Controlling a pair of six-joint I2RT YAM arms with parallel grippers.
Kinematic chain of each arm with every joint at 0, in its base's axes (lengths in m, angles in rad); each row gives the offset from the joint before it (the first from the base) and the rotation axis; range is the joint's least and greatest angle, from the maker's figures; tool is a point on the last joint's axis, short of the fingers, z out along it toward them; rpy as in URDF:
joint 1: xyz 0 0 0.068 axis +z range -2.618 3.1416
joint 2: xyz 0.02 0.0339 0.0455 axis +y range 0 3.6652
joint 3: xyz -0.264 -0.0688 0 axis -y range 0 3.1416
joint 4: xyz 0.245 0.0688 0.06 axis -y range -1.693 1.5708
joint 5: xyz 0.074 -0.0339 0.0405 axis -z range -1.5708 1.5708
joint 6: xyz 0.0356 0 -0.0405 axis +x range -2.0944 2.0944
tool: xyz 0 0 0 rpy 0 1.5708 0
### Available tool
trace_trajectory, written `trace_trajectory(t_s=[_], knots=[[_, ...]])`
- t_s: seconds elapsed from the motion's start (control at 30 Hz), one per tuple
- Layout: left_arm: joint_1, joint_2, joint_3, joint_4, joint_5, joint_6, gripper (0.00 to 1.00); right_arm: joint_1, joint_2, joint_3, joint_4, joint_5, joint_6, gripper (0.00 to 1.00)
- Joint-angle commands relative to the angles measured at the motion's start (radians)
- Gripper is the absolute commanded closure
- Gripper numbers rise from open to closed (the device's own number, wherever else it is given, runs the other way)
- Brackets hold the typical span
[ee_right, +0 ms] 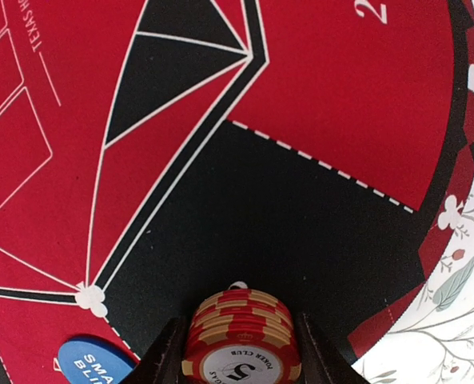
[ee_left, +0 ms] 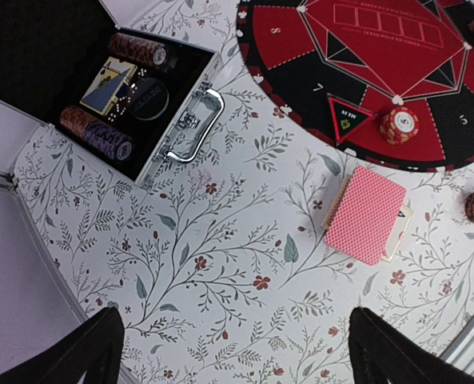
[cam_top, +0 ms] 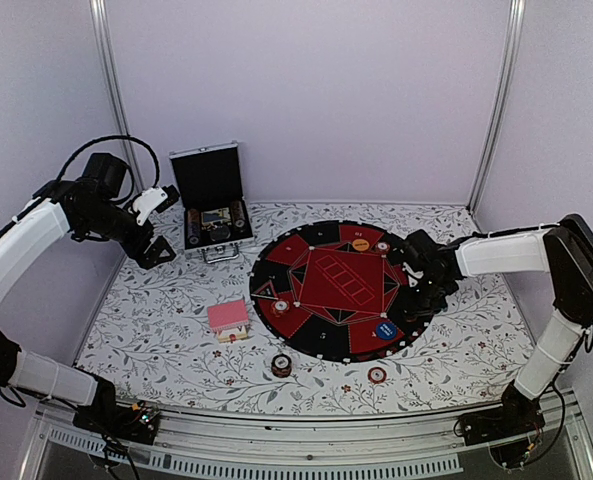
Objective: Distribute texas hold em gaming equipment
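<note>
My right gripper is shut on a stack of red and cream striped poker chips, over a black sector of the round red-and-black mat near its right edge. In the top view the right gripper is low over that side of the mat. My left gripper is open and empty, raised at the far left beside the case. Its wrist view looks down on the pink-backed card deck on its box. A blue button and an orange button lie on the mat.
The silver-edged black case stands open at the back left with more chips inside. A red chip stack sits at the mat's left edge. Two more stacks stand on the flowered cloth near the front. Walls close in both sides.
</note>
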Motion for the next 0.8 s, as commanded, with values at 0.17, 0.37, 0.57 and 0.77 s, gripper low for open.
trace_trajectory(t_s=[0.17,0.37,0.57,0.77], knots=[[-0.012,-0.002,0.005,-0.010,-0.004,0.007,0.00,0.002,-0.048,-0.067,-0.040,-0.074,0.013,0.87],[-0.012,-0.004,0.001,-0.008,-0.003,0.007,0.00,0.003,-0.045,-0.055,-0.054,-0.067,0.009,0.82],[-0.012,-0.006,-0.003,-0.007,-0.008,0.006,0.00,0.003,-0.047,-0.026,-0.074,-0.050,0.008,0.54],[-0.012,-0.006,-0.003,-0.011,-0.020,0.008,0.00,0.002,-0.094,0.051,-0.142,0.008,0.002,0.30]])
